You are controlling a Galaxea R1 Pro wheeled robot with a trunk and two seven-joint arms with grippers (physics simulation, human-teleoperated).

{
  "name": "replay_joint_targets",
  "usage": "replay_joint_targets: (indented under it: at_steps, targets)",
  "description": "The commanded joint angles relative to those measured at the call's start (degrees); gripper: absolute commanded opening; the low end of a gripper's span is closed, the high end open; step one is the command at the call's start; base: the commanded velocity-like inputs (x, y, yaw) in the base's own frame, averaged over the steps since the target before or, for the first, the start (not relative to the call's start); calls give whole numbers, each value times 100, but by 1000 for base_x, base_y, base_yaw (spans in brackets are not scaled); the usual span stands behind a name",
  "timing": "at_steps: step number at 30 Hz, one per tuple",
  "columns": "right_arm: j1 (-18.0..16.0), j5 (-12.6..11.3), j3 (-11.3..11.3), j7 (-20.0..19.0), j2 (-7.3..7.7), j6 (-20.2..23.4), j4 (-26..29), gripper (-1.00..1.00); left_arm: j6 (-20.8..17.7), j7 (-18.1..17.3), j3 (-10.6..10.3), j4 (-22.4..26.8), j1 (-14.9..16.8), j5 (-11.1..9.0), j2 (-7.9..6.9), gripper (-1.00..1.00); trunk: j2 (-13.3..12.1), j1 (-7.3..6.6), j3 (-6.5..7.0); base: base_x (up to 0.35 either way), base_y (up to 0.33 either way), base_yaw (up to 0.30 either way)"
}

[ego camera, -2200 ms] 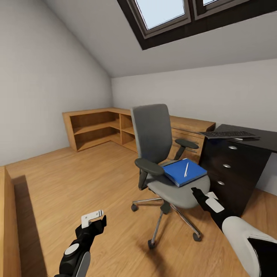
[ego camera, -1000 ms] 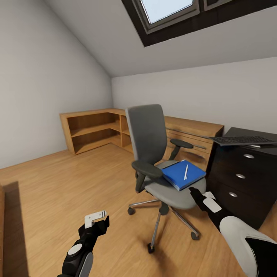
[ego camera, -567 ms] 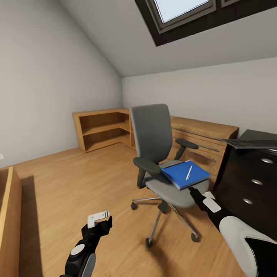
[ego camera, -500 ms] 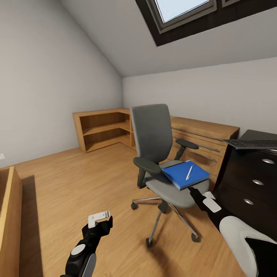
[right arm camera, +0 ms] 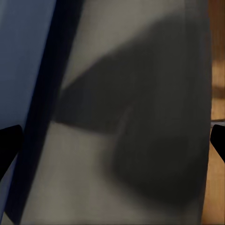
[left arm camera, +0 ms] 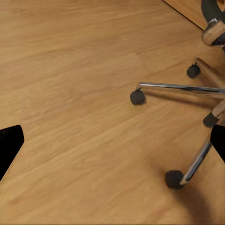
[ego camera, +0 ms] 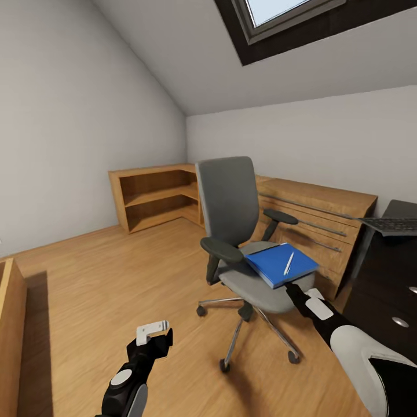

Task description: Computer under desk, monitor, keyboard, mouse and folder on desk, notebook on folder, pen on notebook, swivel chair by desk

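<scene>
A pen (ego camera: pixel 288 263) lies on the blue notebook (ego camera: pixel 281 264) on the swivel chair (ego camera: pixel 243 231).

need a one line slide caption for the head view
Blue folder with a pen on the swivel chair, right pincer at the seat edge.

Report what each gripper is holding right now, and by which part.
Nothing is held. The left gripper hangs open above the wooden floor; the right gripper, fingers apart, sits at the front edge of the grey swivel chair's seat, near the blue folder.
</scene>
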State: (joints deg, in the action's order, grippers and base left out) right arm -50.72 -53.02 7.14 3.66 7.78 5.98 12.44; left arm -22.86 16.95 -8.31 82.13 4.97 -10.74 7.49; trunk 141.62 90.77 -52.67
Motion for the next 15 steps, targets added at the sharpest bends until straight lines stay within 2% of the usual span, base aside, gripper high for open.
replay_joint_targets:
  at_steps: [1,15]
  targets:
    - [1,-42,16,21,-4,35,12,100,-16,53,-12,5,4,-60,-2,100,2,3,-6,308,105,0]
    - [1,-42,16,21,-4,35,13,100,-16,54,-12,5,4,-60,-2,100,2,3,-6,309,17,0]
